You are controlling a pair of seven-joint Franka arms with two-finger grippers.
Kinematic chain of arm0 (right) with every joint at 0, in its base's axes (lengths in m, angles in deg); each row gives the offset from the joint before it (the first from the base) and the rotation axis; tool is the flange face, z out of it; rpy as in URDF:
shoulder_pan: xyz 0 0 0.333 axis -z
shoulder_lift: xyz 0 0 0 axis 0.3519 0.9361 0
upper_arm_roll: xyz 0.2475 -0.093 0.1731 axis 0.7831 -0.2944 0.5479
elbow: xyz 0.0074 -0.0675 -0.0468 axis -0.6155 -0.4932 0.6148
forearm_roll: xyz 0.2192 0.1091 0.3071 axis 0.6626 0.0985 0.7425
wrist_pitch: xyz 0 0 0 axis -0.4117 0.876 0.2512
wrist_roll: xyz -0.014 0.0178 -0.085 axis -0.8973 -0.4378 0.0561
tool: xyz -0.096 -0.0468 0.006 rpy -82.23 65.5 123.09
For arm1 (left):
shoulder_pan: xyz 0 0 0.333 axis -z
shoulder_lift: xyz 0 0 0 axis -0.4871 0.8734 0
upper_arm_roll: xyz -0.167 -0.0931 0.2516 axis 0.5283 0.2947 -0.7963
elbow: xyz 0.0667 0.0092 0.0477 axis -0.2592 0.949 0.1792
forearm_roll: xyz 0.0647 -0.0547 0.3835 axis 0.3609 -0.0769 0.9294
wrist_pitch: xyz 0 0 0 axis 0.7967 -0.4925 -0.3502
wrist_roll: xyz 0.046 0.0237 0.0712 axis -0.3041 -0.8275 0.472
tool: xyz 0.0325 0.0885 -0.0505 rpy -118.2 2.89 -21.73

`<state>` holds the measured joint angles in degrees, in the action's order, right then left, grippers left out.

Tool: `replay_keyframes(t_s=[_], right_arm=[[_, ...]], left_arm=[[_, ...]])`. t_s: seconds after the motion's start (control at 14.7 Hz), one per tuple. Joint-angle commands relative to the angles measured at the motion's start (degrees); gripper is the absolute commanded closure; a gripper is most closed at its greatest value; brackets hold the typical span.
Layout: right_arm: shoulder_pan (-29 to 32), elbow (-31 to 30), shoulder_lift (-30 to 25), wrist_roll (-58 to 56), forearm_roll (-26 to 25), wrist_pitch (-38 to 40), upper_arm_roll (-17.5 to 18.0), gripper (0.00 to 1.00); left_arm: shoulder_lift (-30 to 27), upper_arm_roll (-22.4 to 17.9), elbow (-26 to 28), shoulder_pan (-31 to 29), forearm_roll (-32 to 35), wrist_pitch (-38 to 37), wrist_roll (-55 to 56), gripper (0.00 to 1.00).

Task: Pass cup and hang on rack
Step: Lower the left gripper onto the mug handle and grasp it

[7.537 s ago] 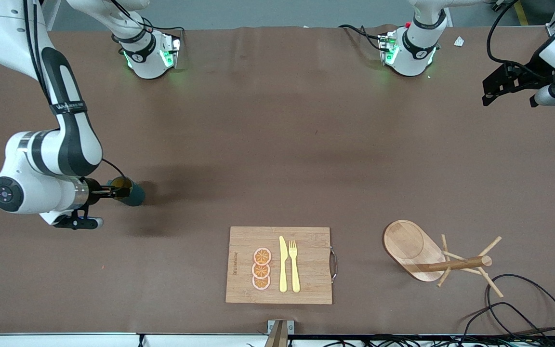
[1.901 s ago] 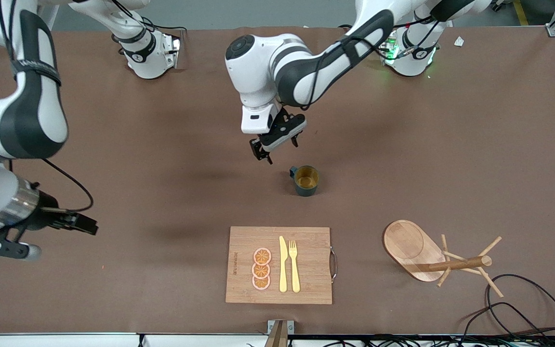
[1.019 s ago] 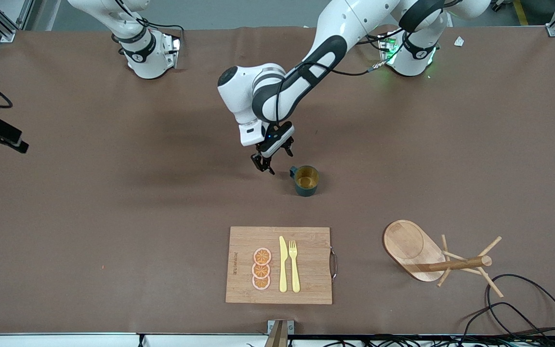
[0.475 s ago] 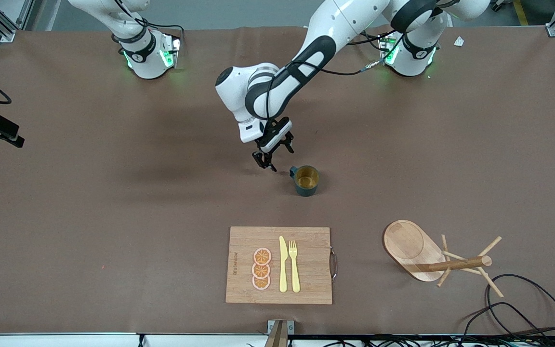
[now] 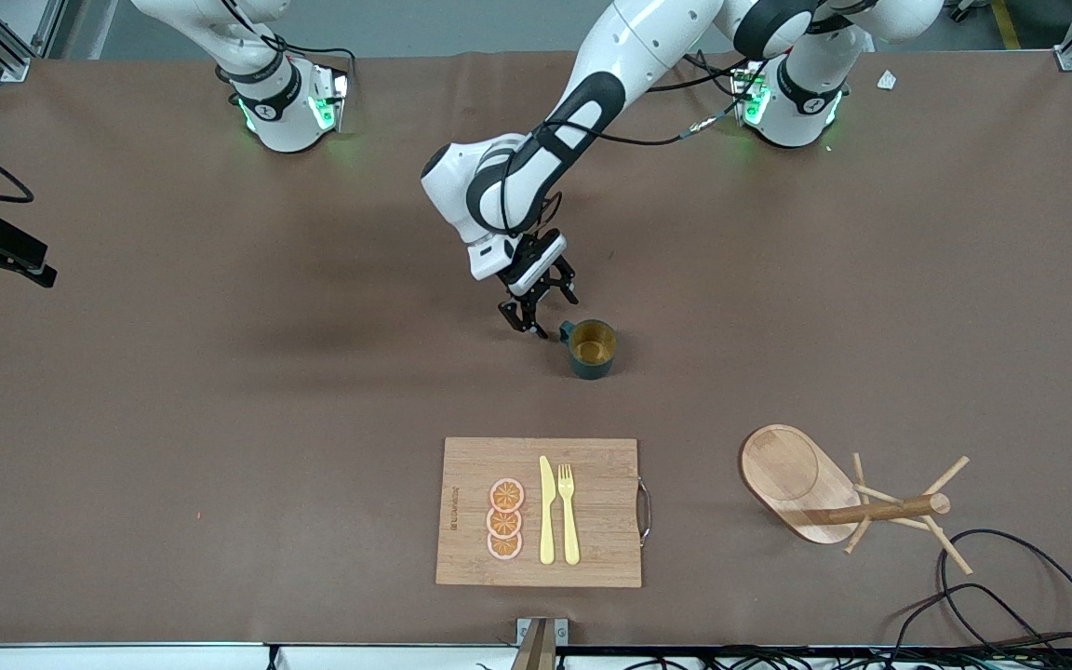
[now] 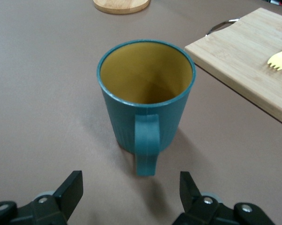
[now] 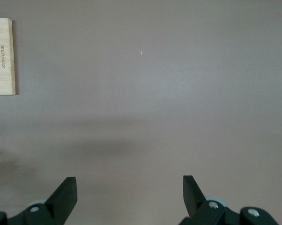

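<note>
- Your cup stands upright on the table, mouth up, roughly mid-table. It is farther from the front camera than the cutting board, and well apart from the rack.
- Your left gripper is low over the table just beside the cup, on the handle's side. The left wrist view shows the handle pointing straight at the gap between the fingers.
- Those fingers are spread wide and hold nothing; no contact with the cup is visible.
- Your right gripper sits at the edge of the front view, at the right arm's end of the table. Its fingers are spread fully, with only bare table under them. That arm is waiting.
- Done, judged from the layout: the cup sits within the left arm's reach, so I take the pass stage as complete.
- Left to do: close on the cup, lift it, carry it to the rack and hang it by the handle on a peg. Only the closing has begun.
- Note that the rack's post appears to slant away from the oval base; I cannot tell from this high view whether it stands properly.
- Also noted on the cutting board: a knife, a fork and orange slices, clear of the work.
</note>
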<state>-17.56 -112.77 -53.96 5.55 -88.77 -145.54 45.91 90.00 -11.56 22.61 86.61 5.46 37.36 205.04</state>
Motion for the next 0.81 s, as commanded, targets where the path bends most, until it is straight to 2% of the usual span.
replay_keyframes(t_s=[0.0, 0.27, 0.75], right_arm=[[0.4, -1.1, -1.3, -0.8, -1.1, -0.2, -0.1, 0.00], [0.4, -0.8, -1.2, -0.7, -0.5, -0.9, -0.1, 0.00], [0.2, -0.6, -1.1, -0.7, -0.4, -0.2, 0.2, 0.00]], left_arm=[[0.6, -1.3, -1.3, 1.1, 1.5, -1.2, 0.7, 0.18], [0.6, -1.6, -1.5, 1.0, 1.7, -1.9, 0.5, 0.34], [0.7, -1.6, -1.3, 0.8, 2.5, -1.9, 0.5, 0.51]])
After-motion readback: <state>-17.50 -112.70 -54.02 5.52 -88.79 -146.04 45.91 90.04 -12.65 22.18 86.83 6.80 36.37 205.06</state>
